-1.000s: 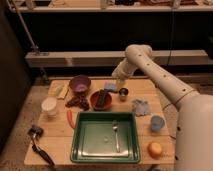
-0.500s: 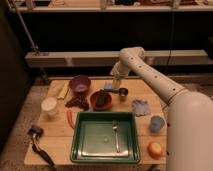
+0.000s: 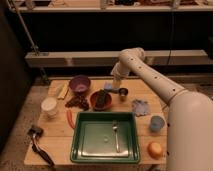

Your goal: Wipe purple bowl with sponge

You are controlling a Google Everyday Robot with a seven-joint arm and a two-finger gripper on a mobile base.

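The purple bowl (image 3: pixel 79 84) stands at the back left of the wooden table, empty and upright. The sponge (image 3: pixel 108 86), a small light-blue block, lies on the table to its right, behind the red-brown bowl (image 3: pixel 100 99). My gripper (image 3: pixel 116 85) hangs from the white arm, which bends down from the right. It is just right of the sponge and well above the table, open, and I see nothing held in it. The bowl is about a bowl's width left of the gripper.
A small metal cup (image 3: pixel 122 91) sits right of the gripper. A blue-grey cloth (image 3: pixel 140 106), a light-blue cup (image 3: pixel 156 123) and an orange fruit (image 3: pixel 155 149) line the right side. A green tray (image 3: pixel 82 150) holds a spoon (image 3: pixel 115 134). A white cup (image 3: pixel 49 106) and a brush (image 3: pixel 40 145) are at the left.
The arm has swung slightly left and the gripper has come down toward the sponge. Nothing on the table has moved.
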